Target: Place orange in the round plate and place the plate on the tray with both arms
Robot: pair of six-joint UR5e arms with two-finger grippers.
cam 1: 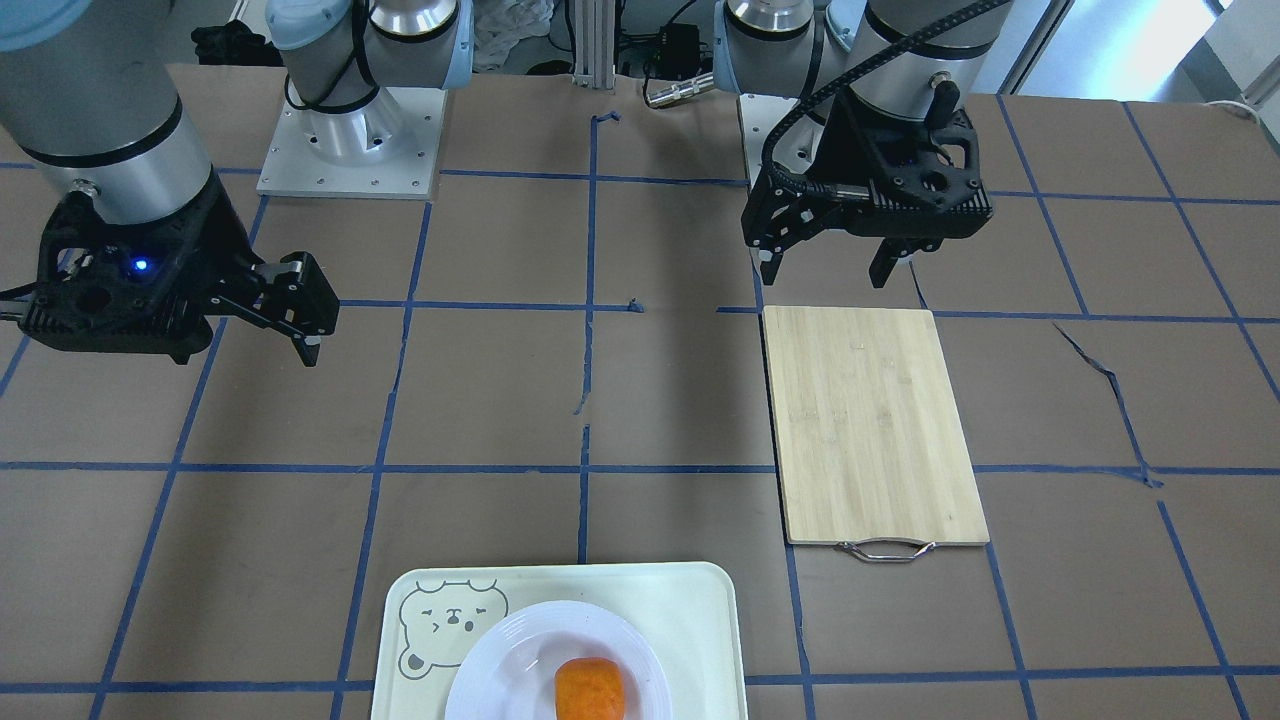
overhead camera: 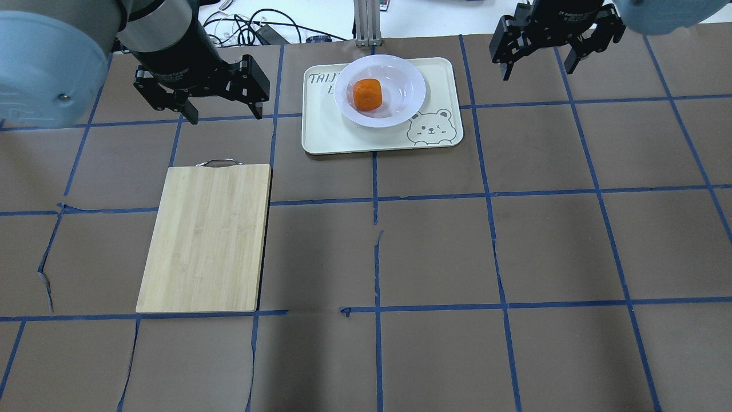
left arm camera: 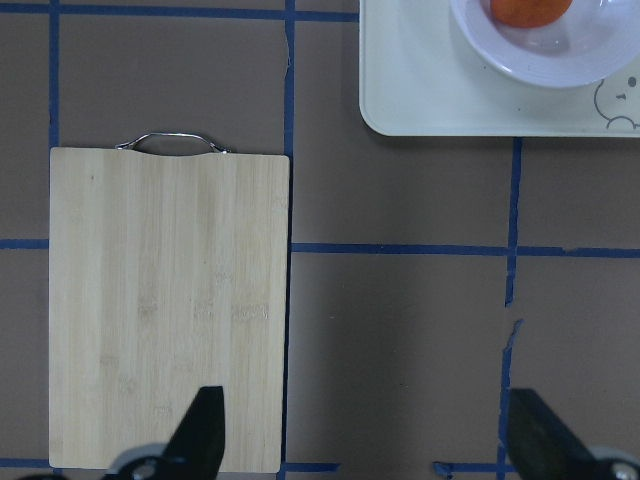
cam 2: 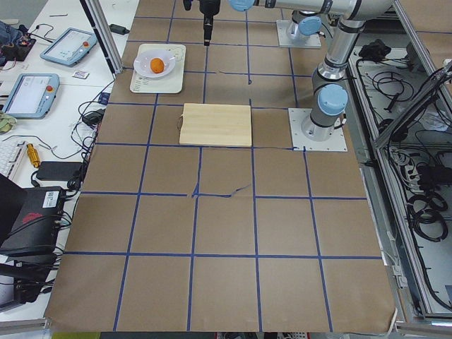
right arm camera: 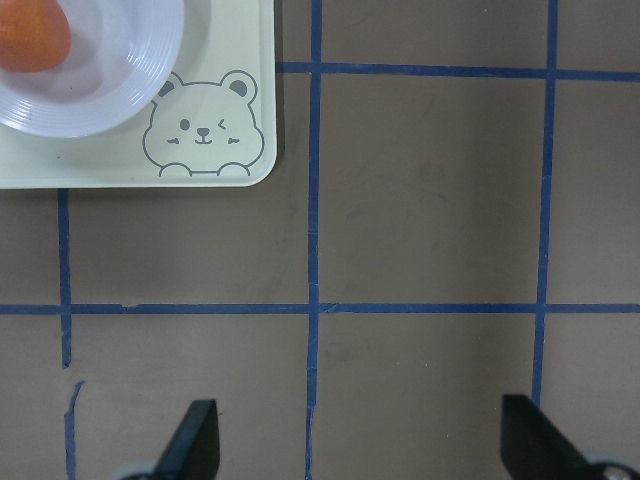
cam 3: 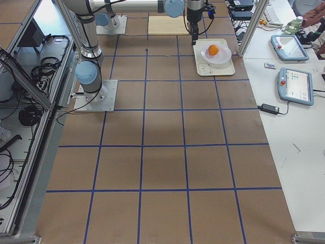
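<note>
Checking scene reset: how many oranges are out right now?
1. The orange lies in the plate, which sits on the tray, on the side far from the robot. No other shows in any view.

table [overhead camera: 514,246]: brown paper cover, blue tape grid [overhead camera: 492,197] laid over it. tape torn and lifted near the centre line [overhead camera: 377,237].

bamboo cutting board [overhead camera: 206,237]: lies flat on the table, left half of the overhead view, long axis pointing away from the robot's side, slightly skewed to the grid. metal handle [overhead camera: 217,162] on its far short edge.

past the far table edge: black cables [overhead camera: 246,28], aluminium post [overhead camera: 366,23].

white side table [cam 3: 284,152]: first pendant [cam 3: 288,47], second pendant [cam 3: 297,86] beside it, black power brick [cam 3: 267,108] with its lead.
</note>
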